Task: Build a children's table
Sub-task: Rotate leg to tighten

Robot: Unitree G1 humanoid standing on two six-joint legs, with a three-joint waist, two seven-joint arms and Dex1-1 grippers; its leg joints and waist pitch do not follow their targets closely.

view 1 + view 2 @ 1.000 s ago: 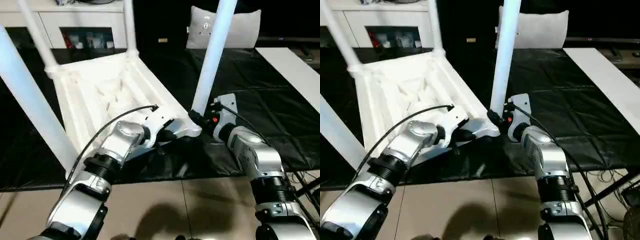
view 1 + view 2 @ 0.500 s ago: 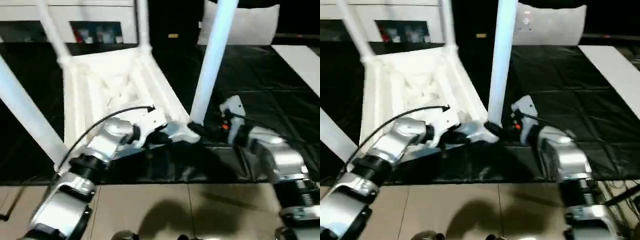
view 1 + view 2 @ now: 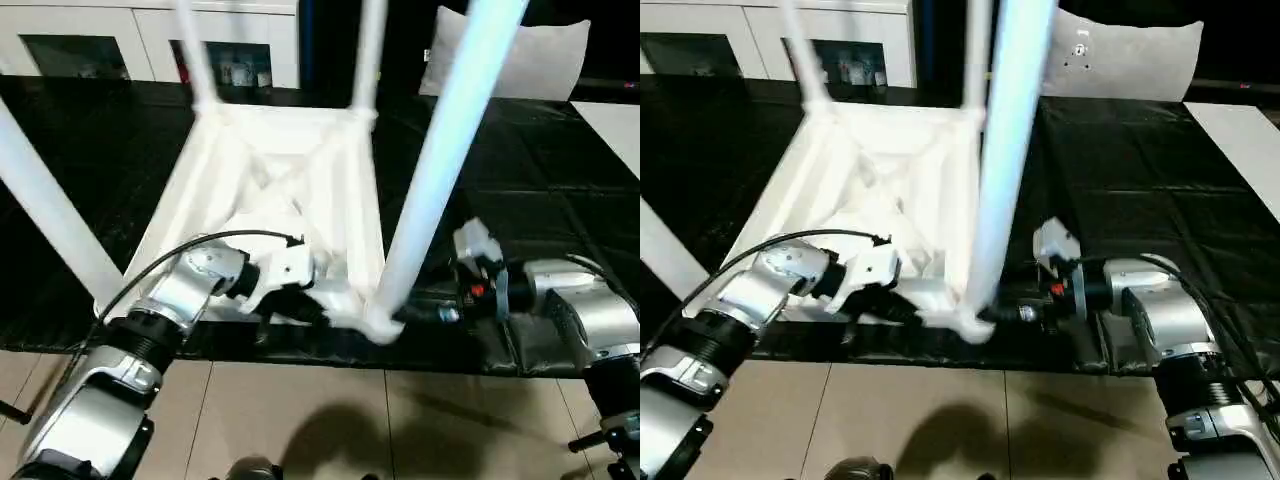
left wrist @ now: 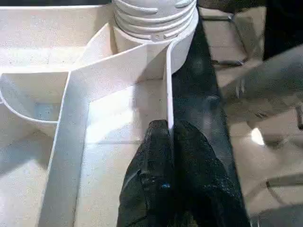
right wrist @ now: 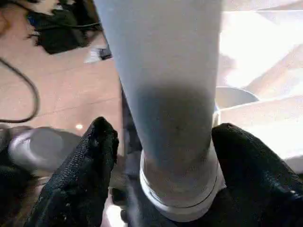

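A: Start at the left gripper (image 4: 168, 142). How do its fingers stand?

B: Pressed together, clamped on the thin white side wall of the table top (image 3: 290, 170), just short of the corner socket (image 4: 156, 28). In the head views that gripper sits low and left of centre in the frame.

A: And the right gripper (image 5: 161, 156)?

B: Its two black fingers (image 5: 87, 170) stand apart, one on each side of the near leg (image 3: 440, 170), right at the leg's foot where it enters the socket. The right wrist view does not settle whether they press on the leg or merely flank it.

A: Where is the children's table itself?

B: Upside down on the black mat (image 3: 1160, 190), ribbed underside showing, occupying the middle of the frame. The near leg rises from lower centre toward the upper right. Another leg (image 3: 50, 215) runs up along the left edge, and two far legs (image 3: 368, 50) stand at the top's far corners in the upper middle.

A: Anything beyond it?

B: A white pillow (image 3: 520, 60) in the upper right, and white cabinets (image 3: 150, 40) with glass doors across the upper left. Beige floor tiles (image 3: 300, 420) fill the bottom of the frame.
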